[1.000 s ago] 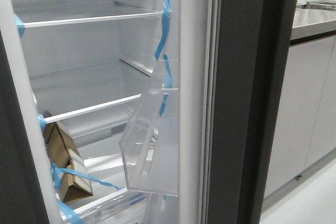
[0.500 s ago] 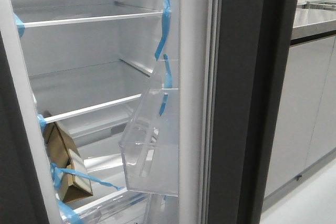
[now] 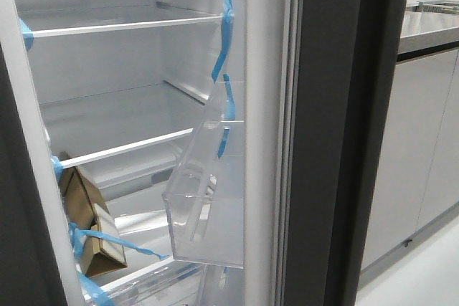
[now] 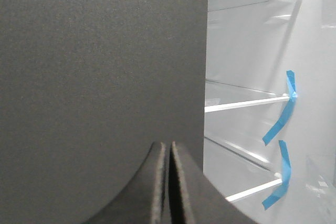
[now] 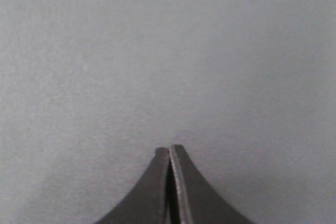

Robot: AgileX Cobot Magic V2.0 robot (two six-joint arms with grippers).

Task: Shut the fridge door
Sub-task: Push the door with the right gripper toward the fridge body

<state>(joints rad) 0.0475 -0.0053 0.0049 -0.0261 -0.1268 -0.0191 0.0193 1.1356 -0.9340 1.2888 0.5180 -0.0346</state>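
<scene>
The fridge door stands open at the right of the front view, dark-grey edge toward me. Its white inner lining carries a clear plastic bin and blue tape strips. Neither gripper shows in the front view. My left gripper is shut and empty, its tips close in front of a dark-grey matte panel, with the fridge's shelves beside that panel's edge. My right gripper is shut and empty, close to a flat grey matte surface that fills its view.
Inside the fridge are glass shelves and a taped-down brown cardboard box. A dark panel borders the opening on the left. Pale grey cabinet doors under a countertop stand to the right, above a light floor.
The clear bin on the door has not moved in the front view. Nothing has visibly changed.
</scene>
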